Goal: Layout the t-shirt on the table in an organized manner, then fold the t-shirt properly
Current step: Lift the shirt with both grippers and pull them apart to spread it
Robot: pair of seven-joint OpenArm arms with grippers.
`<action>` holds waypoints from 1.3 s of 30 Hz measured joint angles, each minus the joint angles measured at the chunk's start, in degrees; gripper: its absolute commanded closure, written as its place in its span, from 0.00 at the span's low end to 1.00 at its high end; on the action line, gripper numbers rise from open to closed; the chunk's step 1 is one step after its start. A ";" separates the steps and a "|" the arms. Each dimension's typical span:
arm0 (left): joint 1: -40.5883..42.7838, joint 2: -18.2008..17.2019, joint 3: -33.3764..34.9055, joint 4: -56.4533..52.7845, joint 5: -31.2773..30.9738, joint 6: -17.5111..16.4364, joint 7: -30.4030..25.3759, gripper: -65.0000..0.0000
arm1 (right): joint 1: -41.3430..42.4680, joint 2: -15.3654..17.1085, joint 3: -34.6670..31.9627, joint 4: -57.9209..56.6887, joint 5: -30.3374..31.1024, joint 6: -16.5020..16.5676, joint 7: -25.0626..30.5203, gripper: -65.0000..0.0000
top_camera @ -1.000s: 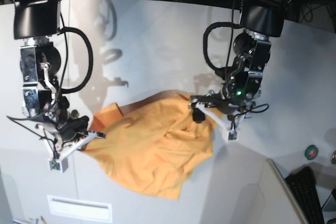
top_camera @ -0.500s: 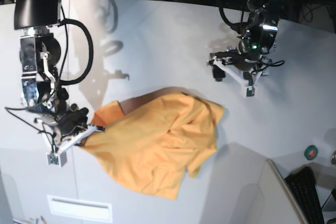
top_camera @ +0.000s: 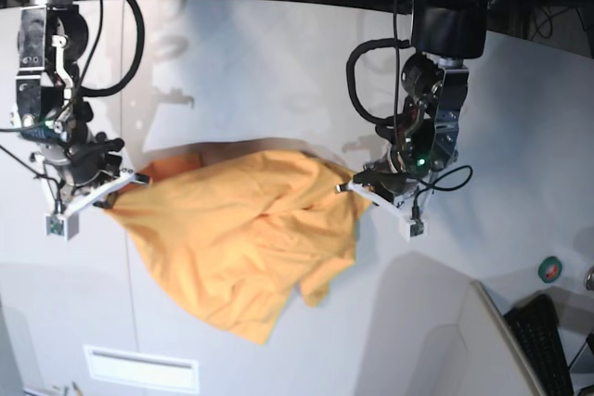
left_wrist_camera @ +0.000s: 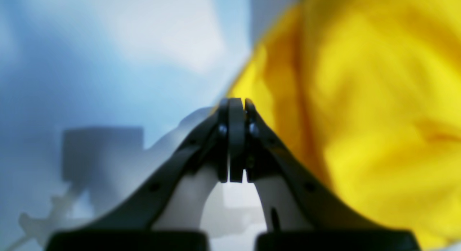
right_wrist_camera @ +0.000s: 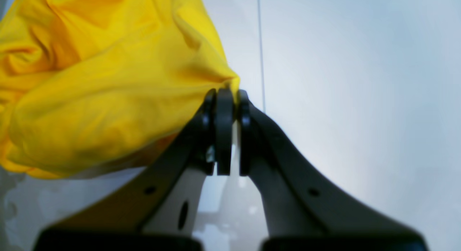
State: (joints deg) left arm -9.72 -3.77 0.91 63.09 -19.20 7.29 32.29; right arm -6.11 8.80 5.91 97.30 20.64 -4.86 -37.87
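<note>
The orange-yellow t-shirt (top_camera: 241, 238) hangs crumpled between my two grippers over the pale table (top_camera: 278, 71). In the base view my right gripper (top_camera: 137, 179) sits at the shirt's left end. The right wrist view shows that gripper (right_wrist_camera: 225, 94) shut, with a bunched edge of the t-shirt (right_wrist_camera: 108, 81) pinched at its tips. My left gripper (top_camera: 343, 187) is at the shirt's right edge. In the left wrist view its jaws (left_wrist_camera: 236, 103) are pressed shut, and the blurred edge of the t-shirt (left_wrist_camera: 360, 99) runs right into the tips. No drawing or tag shows.
A thin dark seam (right_wrist_camera: 260, 45) crosses the table beside my right gripper. A keyboard (top_camera: 548, 340) and a small green roll (top_camera: 551, 269) lie at the lower right. A white label strip (top_camera: 139, 368) sits near the front edge.
The left gripper came back down from the far side to the shirt's right edge and shut. The right arm carried its end of the shirt up and to the left.
</note>
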 measured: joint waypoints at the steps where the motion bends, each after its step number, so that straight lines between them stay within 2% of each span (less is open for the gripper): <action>1: -1.07 -0.28 -0.11 -2.14 0.15 0.17 -0.15 1.00 | -0.28 -0.11 0.63 0.00 0.02 0.02 -0.04 1.00; 4: -2.58 -1.66 -0.24 -7.08 0.72 0.46 -6.34 1.00 | -0.74 -0.15 2.21 0.00 0.20 0.15 -0.20 1.00; 6: -3.87 -2.23 1.86 -10.86 4.42 0.44 -9.62 1.00 | -1.07 0.07 2.38 -0.02 -0.02 0.15 -0.11 1.00; 8: -5.22 -2.23 5.60 -13.20 9.38 0.94 -10.03 1.00 | -1.25 -0.04 2.34 0.00 0.02 0.17 -0.04 1.00; 11: -2.89 -1.03 6.25 -10.01 11.21 1.07 -9.35 1.00 | -1.22 -0.17 2.34 0.04 0.04 0.20 0.02 1.00; 13: 2.58 -0.61 3.98 -2.45 9.77 -0.59 -7.65 1.00 | -1.22 -0.17 2.25 0.11 -0.02 0.20 -0.02 1.00; 15: 6.95 -0.94 2.75 4.94 8.87 0.17 -5.75 1.00 | -1.22 -0.22 2.19 0.09 0.00 0.20 -0.07 1.00; 18: 7.28 -1.66 2.56 11.02 6.29 0.24 -7.28 1.00 | -1.22 -0.28 2.19 0.09 0.00 0.17 -0.04 1.00; 22: 3.91 -1.46 6.97 9.27 2.16 0.02 -8.33 1.00 | -1.11 -0.24 2.19 0.09 0.00 0.20 0.00 1.00; 27: 0.35 -1.36 12.79 0.28 -5.01 0.17 -7.30 1.00 | -1.22 -0.31 2.19 0.09 0.00 0.20 0.00 1.00; 28: -0.98 -1.46 13.35 -1.44 -7.04 -0.26 -7.34 1.00 | -1.22 -0.31 2.19 0.09 0.00 0.17 -0.07 1.00; 29: -2.12 -1.49 13.35 -2.64 -9.03 -2.12 -7.61 1.00 | -1.22 -0.31 2.19 0.09 0.00 0.17 -0.07 1.00; 32: -4.15 -1.79 13.27 -5.16 -16.46 -10.51 -8.66 1.00 | -1.22 -0.28 2.19 0.09 -0.02 0.17 -0.04 1.00; 34: -5.05 -1.60 13.38 -7.67 -17.66 -13.55 -8.33 1.00 | -1.22 -0.31 2.19 0.09 0.00 0.17 -0.07 1.00; 39: -7.45 -1.36 13.40 -16.76 -18.34 -13.42 -8.46 1.00 | -1.22 -0.31 2.19 0.09 0.17 0.20 -0.04 1.00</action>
State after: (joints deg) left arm -17.17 -5.13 14.31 46.33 -37.54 -6.13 23.83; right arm -7.33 8.49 8.10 97.38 20.82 -4.67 -37.91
